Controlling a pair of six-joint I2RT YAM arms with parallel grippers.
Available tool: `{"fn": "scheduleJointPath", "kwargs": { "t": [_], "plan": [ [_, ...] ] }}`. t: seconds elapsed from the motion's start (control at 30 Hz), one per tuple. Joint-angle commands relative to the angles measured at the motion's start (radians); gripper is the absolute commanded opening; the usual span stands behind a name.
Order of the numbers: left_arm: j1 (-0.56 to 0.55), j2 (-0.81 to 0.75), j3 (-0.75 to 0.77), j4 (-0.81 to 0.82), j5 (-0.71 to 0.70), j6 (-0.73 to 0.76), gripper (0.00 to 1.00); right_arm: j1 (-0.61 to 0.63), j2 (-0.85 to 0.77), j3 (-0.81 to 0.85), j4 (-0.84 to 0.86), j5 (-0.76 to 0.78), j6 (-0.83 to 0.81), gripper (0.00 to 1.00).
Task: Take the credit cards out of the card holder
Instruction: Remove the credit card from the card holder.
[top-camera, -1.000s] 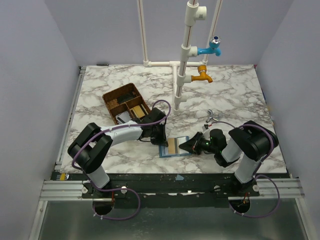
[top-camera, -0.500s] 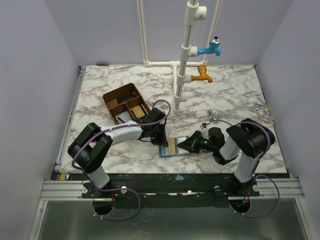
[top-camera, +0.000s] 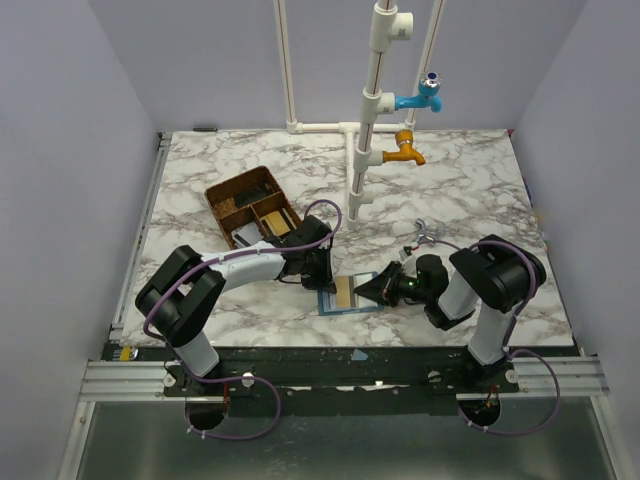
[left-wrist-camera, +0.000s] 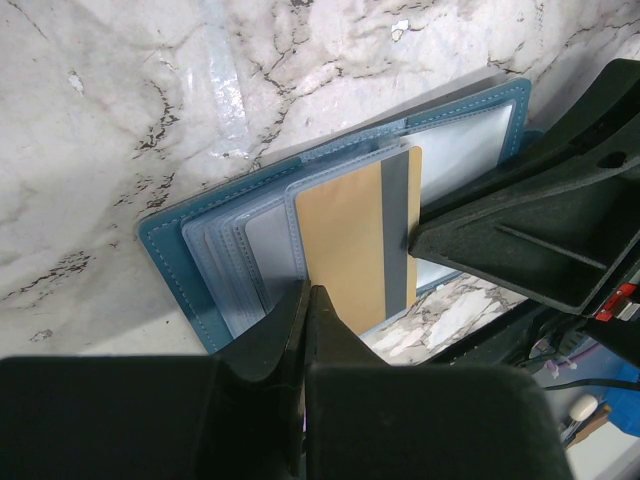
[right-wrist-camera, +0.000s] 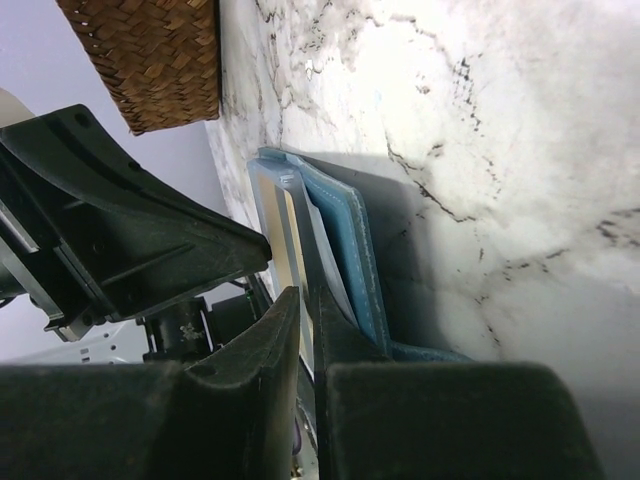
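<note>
The blue card holder (top-camera: 352, 304) lies flat near the table's front edge, its pale sleeves (left-wrist-camera: 240, 260) fanned open. A tan credit card (left-wrist-camera: 350, 240) with a dark grey stripe sits in it, seen edge-on in the right wrist view (right-wrist-camera: 291, 250). My left gripper (top-camera: 325, 276) is shut, and its tips (left-wrist-camera: 308, 292) press on the holder's left side at the card's near edge. My right gripper (top-camera: 363, 290) comes in from the right. Its jaws (right-wrist-camera: 308, 300) are closed on the card's striped edge, next to the holder's blue cover (right-wrist-camera: 345, 240).
A brown woven divided tray (top-camera: 252, 205) with small items stands at the back left, also seen in the right wrist view (right-wrist-camera: 150, 60). White pipes (top-camera: 372, 120) with a blue tap (top-camera: 425, 97) and an orange tap (top-camera: 405, 152) rise at the back centre.
The right arm has edged slightly left toward the holder. The left gripper and the holder have stayed put.
</note>
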Motion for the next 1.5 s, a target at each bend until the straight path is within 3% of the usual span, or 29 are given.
{"fn": "scheduleJointPath", "kwargs": {
  "t": [0.0,0.6,1.47],
  "plan": [
    [0.015,0.08,-0.069,-0.117,-0.142,0.047,0.0,-0.003,0.028,0.008,0.016,-0.013,-0.003,0.12],
    [0.042,0.084,-0.094,-0.118,-0.144,0.052,0.0,-0.03,0.0,-0.038,-0.002,0.03,-0.031,0.05],
    [0.058,0.074,-0.1,-0.116,-0.142,0.061,0.0,-0.084,-0.244,-0.069,-0.307,0.105,-0.162,0.01]
  ]
}}
